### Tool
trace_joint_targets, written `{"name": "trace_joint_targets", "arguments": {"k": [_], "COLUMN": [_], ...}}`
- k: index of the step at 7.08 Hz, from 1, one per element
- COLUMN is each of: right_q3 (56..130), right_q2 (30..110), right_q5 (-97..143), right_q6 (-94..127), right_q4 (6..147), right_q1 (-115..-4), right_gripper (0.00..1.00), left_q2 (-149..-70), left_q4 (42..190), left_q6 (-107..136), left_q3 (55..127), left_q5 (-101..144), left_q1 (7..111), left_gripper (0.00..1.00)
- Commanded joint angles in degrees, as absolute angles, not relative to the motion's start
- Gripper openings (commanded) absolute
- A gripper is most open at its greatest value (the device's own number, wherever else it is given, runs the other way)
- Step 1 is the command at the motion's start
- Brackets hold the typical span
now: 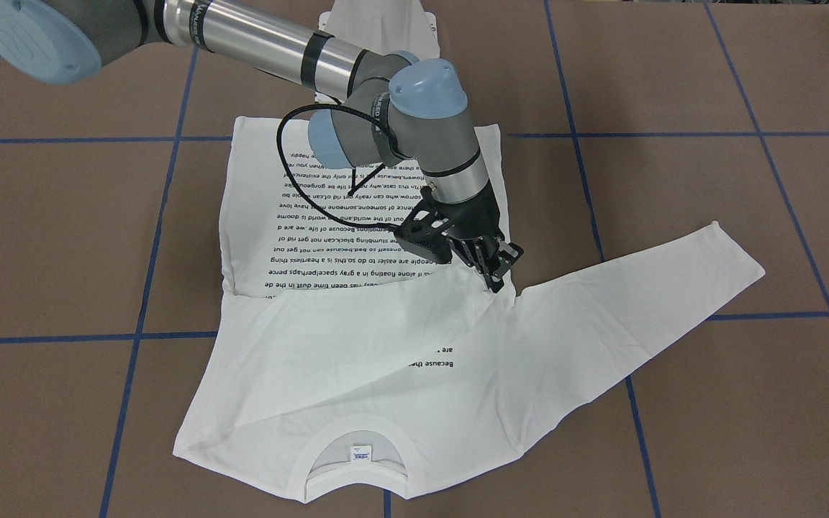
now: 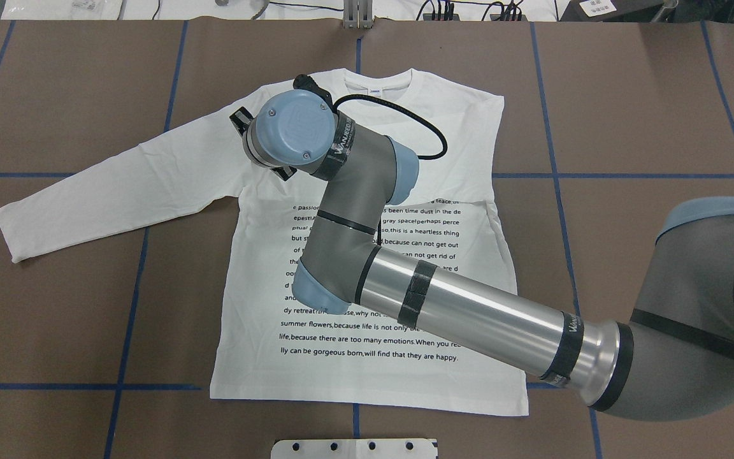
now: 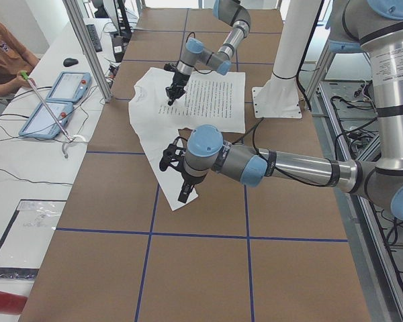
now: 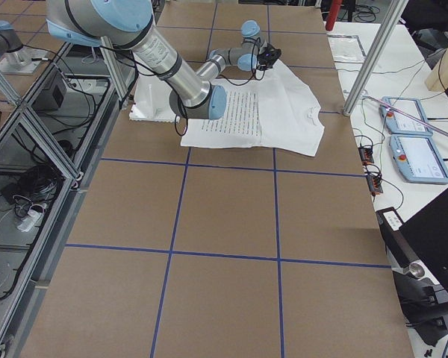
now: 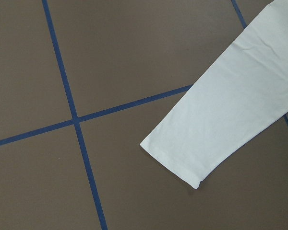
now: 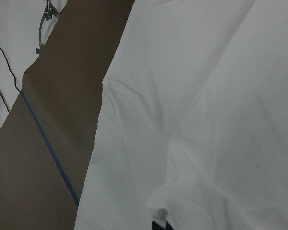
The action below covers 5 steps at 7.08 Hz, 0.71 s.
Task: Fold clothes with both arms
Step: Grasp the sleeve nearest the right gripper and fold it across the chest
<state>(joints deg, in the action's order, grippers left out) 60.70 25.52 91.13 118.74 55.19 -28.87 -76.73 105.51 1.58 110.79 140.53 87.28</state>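
While the white long-sleeved T-shirt point(image 2: 246, 363) is laid flat on the brown table point(image 2: 55, 319), its printed side is turned up. Its collar point(image 1: 357, 480), with the small neck label point(image 1: 361, 454), is pointed away from the robot. One sleeve point(image 2: 118, 185) is stretched out over the robot's left half of the table, across the blue tape lines point(image 2: 55, 386). The right arm point(image 2: 482, 312) is extended across the T-shirt's chest, and the right gripper point(image 1: 495, 279) is held above the armpit of that sleeve. Its fingers are seen clenched on a small pinch of fabric, from which creases are spread toward the collar. In the right wrist view a raised pucker of cloth is seen at the bottom edge, beside a dark fingertip. The left arm point(image 3: 295, 168) is shown only in the side view from the robot's left, where the left gripper point(image 3: 183, 194) is held above the sleeve's cuff point(image 5: 175, 160). It is wide open. In the left wrist view the cuff is seen lying flat on the table, near a crossing of the tape lines.
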Motion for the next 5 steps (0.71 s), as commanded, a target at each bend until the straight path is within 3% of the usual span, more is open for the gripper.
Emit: {"name": "trace_joint_targets", "arguments": {"k": [1,2,3,5], "right_q3": [59.6,59.24,58.89,58.27], "right_q2": [24.87,24.96,24.79,24.0], "right_q5": [89.57,89.39,88.86,88.68], "right_q6": [118.65,118.65,118.74,118.74], "right_q4": [55.02,55.02,55.02,55.02], "right_q1": [-27.87,-27.6,-27.51,-27.51], "right_gripper": [0.02,0.67,0.92,0.99], "left_q2": [-76.82,-76.82,-76.73,-76.73], "left_q4": [105.56,105.38,105.12,105.12], "left_q6": [1.76,1.76,1.84,1.76], "left_q3": [110.65,110.39,109.17,105.75], "left_q5": [140.54,140.54,140.54,140.54], "left_q1": [87.01,87.01,86.58,86.48], "left_gripper": [1.0,1.0,1.0,1.0]}}
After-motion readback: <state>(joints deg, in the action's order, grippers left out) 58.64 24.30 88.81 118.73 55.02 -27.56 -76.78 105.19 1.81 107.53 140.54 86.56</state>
